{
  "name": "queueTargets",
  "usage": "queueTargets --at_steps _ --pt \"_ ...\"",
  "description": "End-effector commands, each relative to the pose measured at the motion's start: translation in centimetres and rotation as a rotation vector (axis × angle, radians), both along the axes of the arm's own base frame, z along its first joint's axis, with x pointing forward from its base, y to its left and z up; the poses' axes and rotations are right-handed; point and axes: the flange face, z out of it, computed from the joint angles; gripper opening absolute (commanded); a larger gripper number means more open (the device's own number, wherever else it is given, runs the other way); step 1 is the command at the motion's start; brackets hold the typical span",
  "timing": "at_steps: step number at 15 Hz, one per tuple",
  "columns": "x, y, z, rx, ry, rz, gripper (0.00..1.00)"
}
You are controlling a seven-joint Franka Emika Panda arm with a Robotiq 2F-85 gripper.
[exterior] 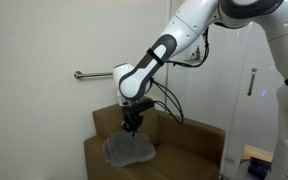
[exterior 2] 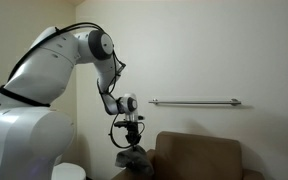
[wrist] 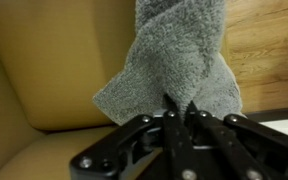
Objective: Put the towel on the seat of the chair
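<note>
One corner of the grey towel was pinched tight in the gripper, the rest slumped just below it over the chair's armrest. Let go there, I reckoned, it could slide off the edge.

The arm is white, its cables black

no readable text, labels or numbers in any view

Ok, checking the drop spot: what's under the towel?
The brown chair's armrest. The towel, pinched in the gripper, hangs over it. The patch directly beneath the towel is covered.
</note>
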Motion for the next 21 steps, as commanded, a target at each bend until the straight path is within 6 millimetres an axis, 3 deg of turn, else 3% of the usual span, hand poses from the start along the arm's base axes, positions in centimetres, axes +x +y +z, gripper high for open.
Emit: queueTargets --at_steps 1,8,13,21 --pt "-0.9 -2.2 1.4 -0.041 0.015 0.0 0.05" --pt "-0.8 -7.8 1.2 -0.057 0.015 -0.058 0.05" --pt "-1.7 -12.0 -0.1 -0.062 0.033 -0.151 0.05" --pt "-3.1 -17.1 -2.6 -0.07 0.038 -0.196 0.05"
